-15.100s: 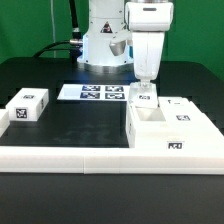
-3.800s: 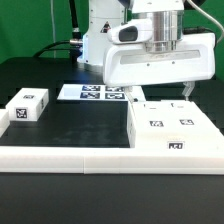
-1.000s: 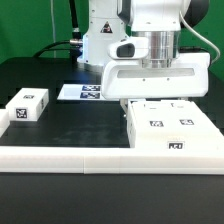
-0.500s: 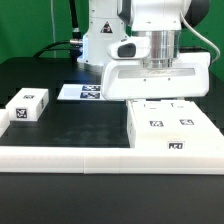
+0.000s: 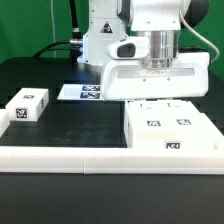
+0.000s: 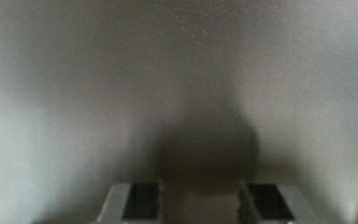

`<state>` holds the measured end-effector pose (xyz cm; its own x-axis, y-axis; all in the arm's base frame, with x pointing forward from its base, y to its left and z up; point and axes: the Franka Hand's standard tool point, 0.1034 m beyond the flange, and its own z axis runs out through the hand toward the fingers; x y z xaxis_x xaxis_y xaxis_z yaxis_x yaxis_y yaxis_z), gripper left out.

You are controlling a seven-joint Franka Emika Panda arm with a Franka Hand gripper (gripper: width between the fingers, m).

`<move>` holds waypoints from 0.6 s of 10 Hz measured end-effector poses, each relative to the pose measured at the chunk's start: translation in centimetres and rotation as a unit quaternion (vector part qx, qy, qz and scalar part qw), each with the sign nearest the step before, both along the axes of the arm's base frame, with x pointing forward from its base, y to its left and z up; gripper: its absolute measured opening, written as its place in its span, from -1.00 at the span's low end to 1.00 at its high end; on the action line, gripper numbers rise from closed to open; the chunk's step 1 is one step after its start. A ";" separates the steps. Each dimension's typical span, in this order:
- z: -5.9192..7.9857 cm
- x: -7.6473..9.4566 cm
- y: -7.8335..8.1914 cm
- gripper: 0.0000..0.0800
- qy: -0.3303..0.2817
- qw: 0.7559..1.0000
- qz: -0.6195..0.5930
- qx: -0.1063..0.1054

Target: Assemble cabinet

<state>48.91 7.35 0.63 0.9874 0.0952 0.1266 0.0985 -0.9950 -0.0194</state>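
The cabinet point(image 5: 170, 132), a large white box with square markers on its top and front, stands at the exterior view's right. The arm's broad white hand point(image 5: 160, 78) hangs low over the cabinet's far edge and hides the fingertips there. In the wrist view my gripper point(image 6: 204, 203) is pressed up to a blurred pale surface. Its two dark pads point(image 6: 144, 201) stand a narrow gap apart, with pale material filling the gap. It looks shut on the cabinet's far wall. A small white tagged block point(image 5: 28, 106) sits alone at the exterior view's left.
The marker board point(image 5: 88, 92) lies flat behind the black mat, partly hidden by the hand. A long low white rail point(image 5: 80, 160) runs along the table's front edge. The robot's base point(image 5: 100, 40) stands at the back.
The jaws have opened a little from nearly shut. The cabinet has slid a little toward the exterior view's left. The hand has come down low over its far edge.
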 end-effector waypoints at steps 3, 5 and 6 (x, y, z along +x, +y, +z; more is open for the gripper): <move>0.0 0.0 0.0 -0.50 0.000 1.000 0.000 0.000; 0.1 0.0 0.0 -0.50 0.000 1.000 0.002 0.000; 0.5 -0.2 0.0 -0.50 0.000 1.000 0.007 -0.001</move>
